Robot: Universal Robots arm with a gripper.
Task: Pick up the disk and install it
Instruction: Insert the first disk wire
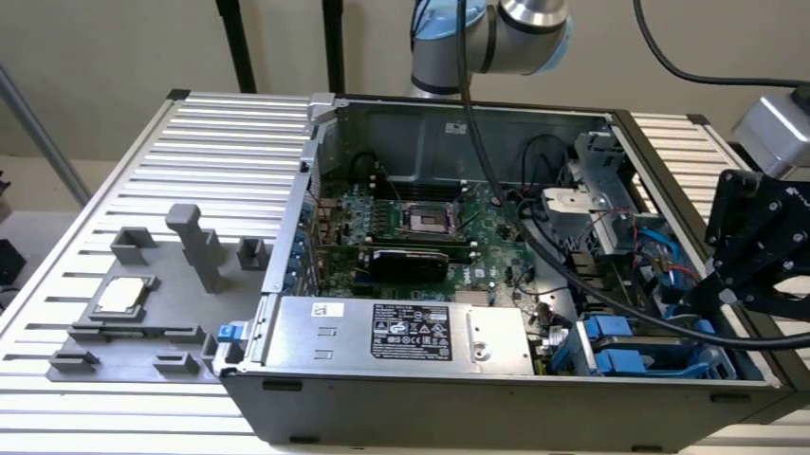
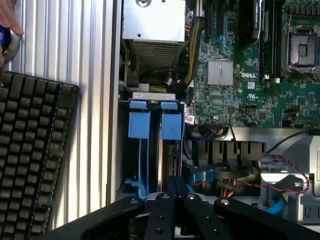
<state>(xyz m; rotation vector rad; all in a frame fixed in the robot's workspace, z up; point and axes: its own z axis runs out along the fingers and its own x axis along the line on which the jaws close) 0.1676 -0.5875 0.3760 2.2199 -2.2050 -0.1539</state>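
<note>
From where I stand, this looks like the installing end of the job rather than the picking up. The disk (image 2: 171, 125) sits edge-on in the drive bay at the corner of the open computer case (image 1: 418, 417). Its blue tab is about level with that of a second carrier (image 2: 139, 120) just beside it, on the side nearer the case wall. The end effector (image 2: 175, 184) hangs over the opposite end of that slot with its fingers drawn together and nothing I can make out between them. I'd call it clenched and empty, though I cannot say whether the tips touch the rail beneath. The power supply box (image 1: 405, 332) lies just beyond the tabs, and the motherboard (image 2: 240, 75) spreads out on the other side of the bay. A keyboard (image 2: 30, 150) rests on the slatted desk (image 1: 215, 133) outside the case wall. To my eye the matching tabs suggest the disk is home, but I can't see a latch to confirm it. Any further move calls for a straight line along the slot with very little sideways drift. The neighbouring carrier sits tight against it, red and black wires (image 2: 280, 175) lie near the linkage, and the arm's own thick cable (image 1: 465, 76) drapes across the case.
</note>
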